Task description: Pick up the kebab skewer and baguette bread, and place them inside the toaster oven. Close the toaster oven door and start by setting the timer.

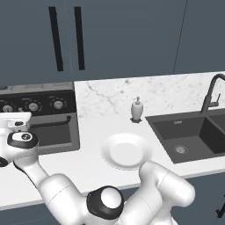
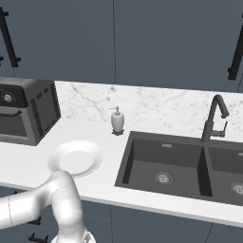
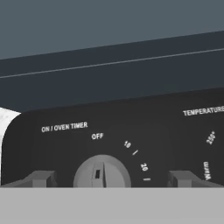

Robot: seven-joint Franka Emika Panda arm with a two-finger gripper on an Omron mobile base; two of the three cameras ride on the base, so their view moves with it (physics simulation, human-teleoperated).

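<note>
Step in hand, by the look of it: the last one, setting the timer. Nearest in the hand view, the gripper (image 3: 103, 179) spread wide and released, nothing held, one fingertip (image 3: 40, 178) on each side of the timer knob (image 3: 102, 172), both apart from it. Knob pointer straight up at OFF, under the ON / OVEN TIMER label (image 3: 64, 127), with 10 and 20 marked round to the right and the TEMPERATURE scale further right. Next move, as a guess: ease forward until the tips flank the knob, clench on it, then twist toward the numbers; tips must stay centred or the grip may slip off the rounded cap. From the left base view, hand (image 1: 17, 136) up at the oven (image 1: 44, 118) front, at the counter's left end against the back wall. Door (image 1: 52, 132) upright and shut, bar handle across its top, so closing looks done. Skewer and baguette presumably inside; dark glass too murky to tell. Further along the counter (image 1: 88, 167), near its front edge between oven and sink, a white plate (image 1: 126, 150) with nothing on it. Behind it, at the back by the marble wall, a soap dispenser (image 1: 137, 109) just beside the sink's left rear corner. Farthest right, the dark sink (image 2: 163, 163), basins bare but for the drains, black faucet (image 2: 214, 118) at its rear rim.
</note>
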